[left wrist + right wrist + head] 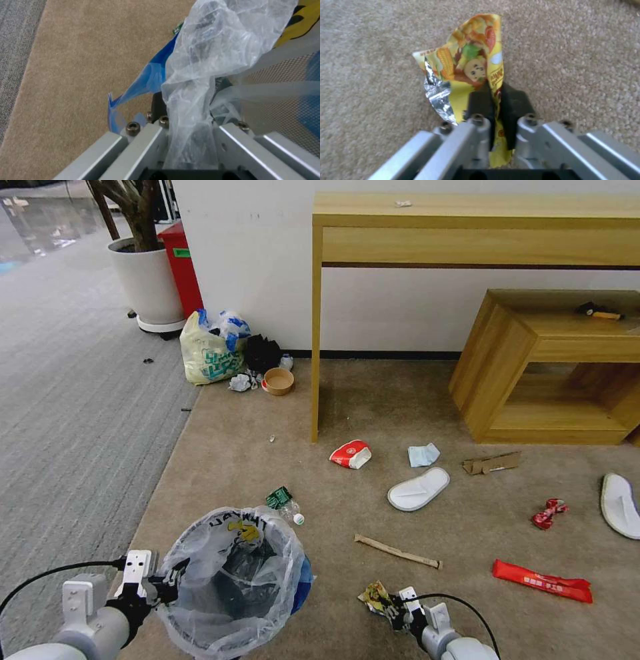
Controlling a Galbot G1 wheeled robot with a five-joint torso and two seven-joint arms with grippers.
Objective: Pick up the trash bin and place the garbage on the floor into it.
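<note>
The left gripper (pixel 175 580) is clamped on the rim of the bin (pixel 233 580), held just above the carpet (pixel 333 400), while the right gripper (pixel 395 607) pinches a yellow wrapper (pixel 470 67) beside the bin.

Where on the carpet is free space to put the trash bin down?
Bare floor lies between the grey carpet and the table leg. Another patch is between the wooden stick and the long red wrapper. Around the near slipper, paper cup and cardboard scrap it is crowded.
</note>
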